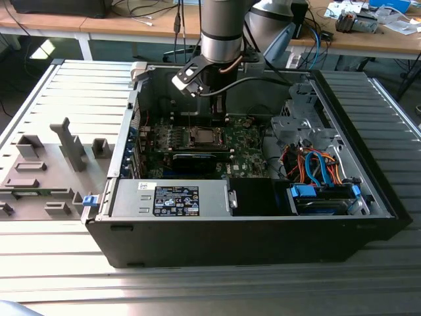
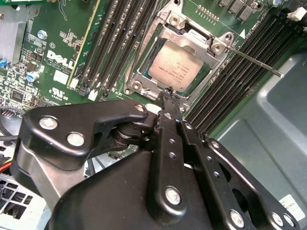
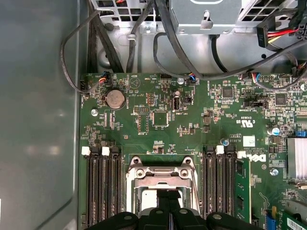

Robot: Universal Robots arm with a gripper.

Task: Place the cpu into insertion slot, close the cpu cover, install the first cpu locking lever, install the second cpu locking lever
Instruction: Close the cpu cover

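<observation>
The silvery cpu (image 2: pixel 175 64) lies flat in the insertion slot (image 2: pixel 140 76), whose contact field is hidden under it. The cpu cover (image 2: pixel 188 35), a grey plate with a square window, lies down around the chip. One thin locking lever (image 2: pixel 254 60) sticks out sideways from the socket corner, over the memory slots. My gripper (image 2: pixel 168 93) is shut with nothing in it, its tip at the cover's edge. In the first wrist view the gripper (image 3: pixel 165 200) hangs over the socket frame (image 3: pixel 160 173). In the exterior view the arm (image 1: pixel 220 39) reaches down into the case above the socket (image 1: pixel 200 137).
Long black memory slots (image 2: pixel 112 43) flank the socket on both sides. A black card (image 1: pixel 194 158) lies just in front of the socket in the exterior view. Cables (image 3: pixel 144 43) and the power supply (image 1: pixel 171 197) crowd the case, with drive bays (image 1: pixel 322 197) at the exterior view's right.
</observation>
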